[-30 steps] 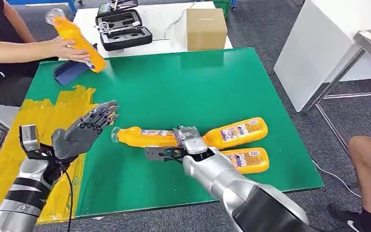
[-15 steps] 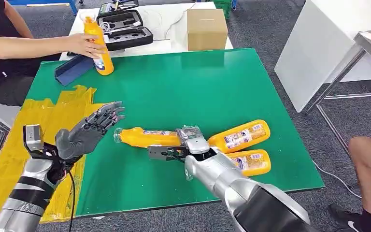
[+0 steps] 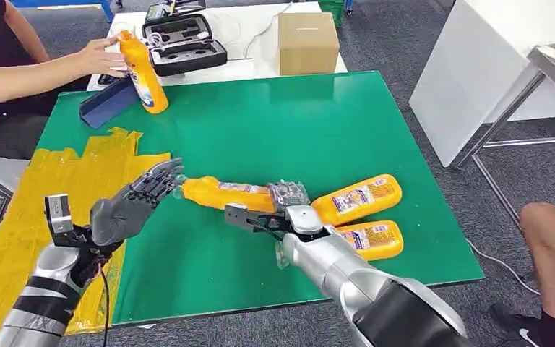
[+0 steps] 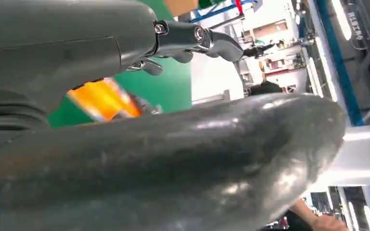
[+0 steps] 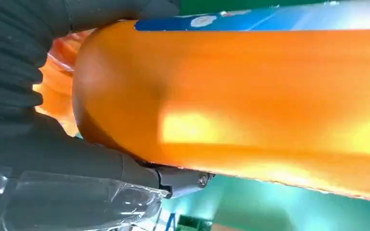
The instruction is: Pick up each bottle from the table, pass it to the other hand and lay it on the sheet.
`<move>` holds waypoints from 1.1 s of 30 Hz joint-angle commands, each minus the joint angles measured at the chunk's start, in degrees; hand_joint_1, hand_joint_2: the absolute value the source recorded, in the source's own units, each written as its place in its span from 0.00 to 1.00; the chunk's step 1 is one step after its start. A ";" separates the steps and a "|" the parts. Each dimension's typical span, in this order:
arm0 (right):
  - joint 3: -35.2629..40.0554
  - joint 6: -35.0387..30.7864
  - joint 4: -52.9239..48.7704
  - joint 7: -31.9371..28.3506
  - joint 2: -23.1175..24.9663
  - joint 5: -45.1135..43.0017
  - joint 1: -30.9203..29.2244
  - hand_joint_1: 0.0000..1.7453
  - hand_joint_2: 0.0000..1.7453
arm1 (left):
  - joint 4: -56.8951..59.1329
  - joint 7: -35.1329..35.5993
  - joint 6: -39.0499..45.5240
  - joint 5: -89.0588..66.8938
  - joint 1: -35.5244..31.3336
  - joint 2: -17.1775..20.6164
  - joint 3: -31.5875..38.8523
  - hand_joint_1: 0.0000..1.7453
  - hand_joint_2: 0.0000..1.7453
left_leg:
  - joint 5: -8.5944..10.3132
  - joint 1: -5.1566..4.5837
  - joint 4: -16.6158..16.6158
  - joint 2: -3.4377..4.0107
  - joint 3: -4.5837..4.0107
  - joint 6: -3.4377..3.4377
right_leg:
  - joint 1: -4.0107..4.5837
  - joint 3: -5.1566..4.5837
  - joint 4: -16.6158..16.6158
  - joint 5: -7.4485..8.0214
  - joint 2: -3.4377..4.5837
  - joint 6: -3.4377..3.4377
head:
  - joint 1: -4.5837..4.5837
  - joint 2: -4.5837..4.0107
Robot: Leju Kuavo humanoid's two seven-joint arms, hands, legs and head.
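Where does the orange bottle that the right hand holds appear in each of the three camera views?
Head view: the held bottle lies across the lower centre, in the right hand, its cap end at the left hand.
Left wrist view: an orange patch between the grey hand parts.
Right wrist view: it spans the picture.
Shared landmark: the green table.

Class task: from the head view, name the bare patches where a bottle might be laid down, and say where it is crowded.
The yellow sheet is bare, bordered by the green table. The table's middle is bare too. It is crowded near the two lying bottles, where the right hand holds a bottle toward the left hand.
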 commanded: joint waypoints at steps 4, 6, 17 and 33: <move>-11.02 -9.25 -3.82 -10.70 1.79 -2.03 -2.24 1.00 1.00 | -4.59 1.63 2.88 -0.92 7.53 -2.68 7.58 0.00 0.00 | -0.05 0.07 0.06 -0.10 -0.07 -0.02 | 0.08 -0.03 0.05 -0.08 -0.18 -0.06 | 0.04 0.00; -13.25 -8.98 -8.93 -13.94 2.80 -4.04 -1.96 1.00 1.00 | -7.39 2.98 5.25 -1.31 11.68 -4.85 11.78 0.00 0.00 | -0.05 0.02 0.02 0.10 -0.16 0.00 | 0.03 -0.15 0.02 -0.02 0.05 -0.04 | 0.02 0.00; -5.75 -0.38 -46.98 -21.83 1.56 -11.88 17.47 1.00 1.00 | -24.36 11.18 12.88 11.99 28.25 -26.77 24.77 0.00 1.00 | -0.16 0.05 -0.01 -0.05 -0.22 0.04 | 0.07 -0.16 -0.15 -0.15 -0.12 -0.03 | 0.00 0.00; -1.80 -1.11 -45.36 -22.70 1.59 -10.73 21.05 0.97 1.00 | -28.11 10.16 14.97 11.79 30.38 -27.90 16.36 0.00 1.00 | -0.18 0.06 -0.01 -0.14 -0.24 0.08 | 0.09 -0.10 -0.15 -0.15 -0.20 -0.06 | 0.00 0.00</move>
